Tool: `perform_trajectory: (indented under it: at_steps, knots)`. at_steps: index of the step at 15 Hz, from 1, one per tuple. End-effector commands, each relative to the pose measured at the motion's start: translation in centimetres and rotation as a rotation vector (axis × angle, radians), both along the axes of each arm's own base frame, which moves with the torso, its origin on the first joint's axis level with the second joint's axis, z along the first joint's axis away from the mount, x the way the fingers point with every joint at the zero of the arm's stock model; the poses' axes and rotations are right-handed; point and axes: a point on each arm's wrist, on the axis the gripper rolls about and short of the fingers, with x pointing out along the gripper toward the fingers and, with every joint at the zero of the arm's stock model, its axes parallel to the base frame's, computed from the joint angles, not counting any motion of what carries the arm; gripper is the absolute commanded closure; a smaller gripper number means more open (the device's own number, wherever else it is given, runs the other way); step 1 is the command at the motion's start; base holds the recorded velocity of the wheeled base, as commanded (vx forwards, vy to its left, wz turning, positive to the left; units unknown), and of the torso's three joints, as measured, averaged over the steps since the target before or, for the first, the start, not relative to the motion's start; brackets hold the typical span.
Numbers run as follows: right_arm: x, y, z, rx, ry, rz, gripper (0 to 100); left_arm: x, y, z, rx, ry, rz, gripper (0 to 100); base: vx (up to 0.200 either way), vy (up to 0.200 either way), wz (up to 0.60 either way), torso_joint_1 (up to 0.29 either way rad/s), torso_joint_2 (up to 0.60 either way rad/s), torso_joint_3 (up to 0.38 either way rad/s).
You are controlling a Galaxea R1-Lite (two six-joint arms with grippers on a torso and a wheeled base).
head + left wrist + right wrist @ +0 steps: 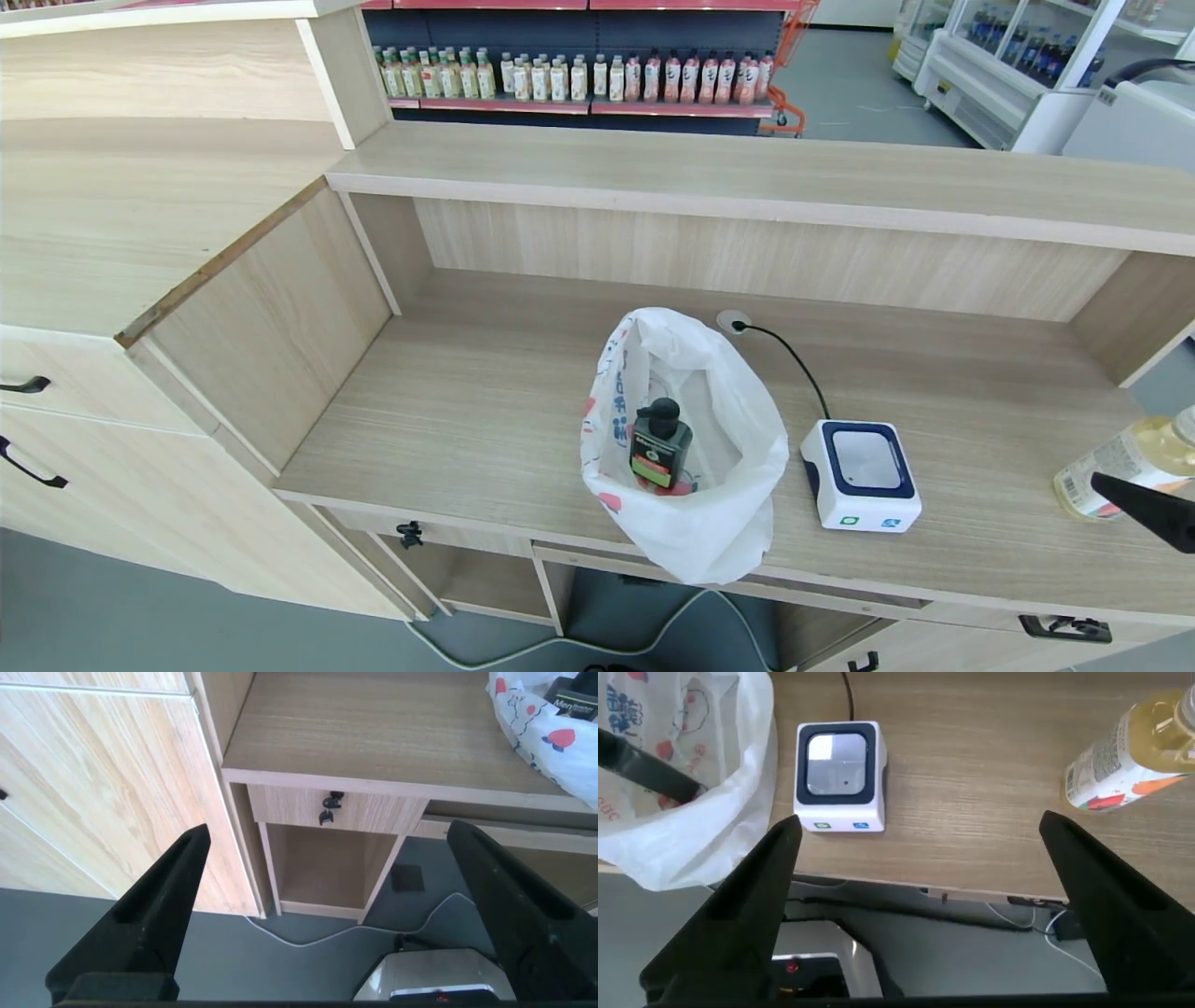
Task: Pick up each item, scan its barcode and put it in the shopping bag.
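The desk (467, 411) is a light wood counter with a raised ledge (747, 177) running along its back and a side panel on the left. A white shopping bag (738, 448) stands open near the middle front, its lower part hanging slightly over the front edge. Just beside it to the right sits a white scanner (861, 474) with a dark-framed window facing up. Its black cable (794, 359) runs back to a round hole (734, 322) in the surface. Well apart, at the far right, is a bottle (1120, 462) of yellowish liquid.

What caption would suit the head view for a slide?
A dark pump bottle stands in the white shopping bag beside the scanner; a yellow bottle sits farther right.
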Motion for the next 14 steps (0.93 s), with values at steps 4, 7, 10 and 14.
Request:
perform_trajectory:
  at_steps: [4,7,10,14]
  knots:
    - [-0.9,0.2,-0.8,-0.001,0.009,-0.030,0,0.0,0.0,0.0,0.001,0.000,0.001,0,-0.150,-0.200,0.00,0.002,0.00,0.006]
    - [-0.9,0.1,-0.8,-0.001,0.005,-0.032,0,0.0,0.0,0.0,0.006,0.000,0.000,0,-0.200,-0.200,0.00,0.017,0.01,-0.001]
    - [-1.0,0.2,-0.9,0.000,0.010,-0.032,0,0.0,0.0,0.0,0.005,0.000,0.001,0,-0.200,-0.200,0.00,-0.007,0.00,0.001]
    - [0.1,-0.3,-0.5,0.014,0.015,-0.045,0,0.0,0.0,0.0,0.008,0.001,0.000,0,-0.200,-0.200,0.00,0.007,0.00,0.004]
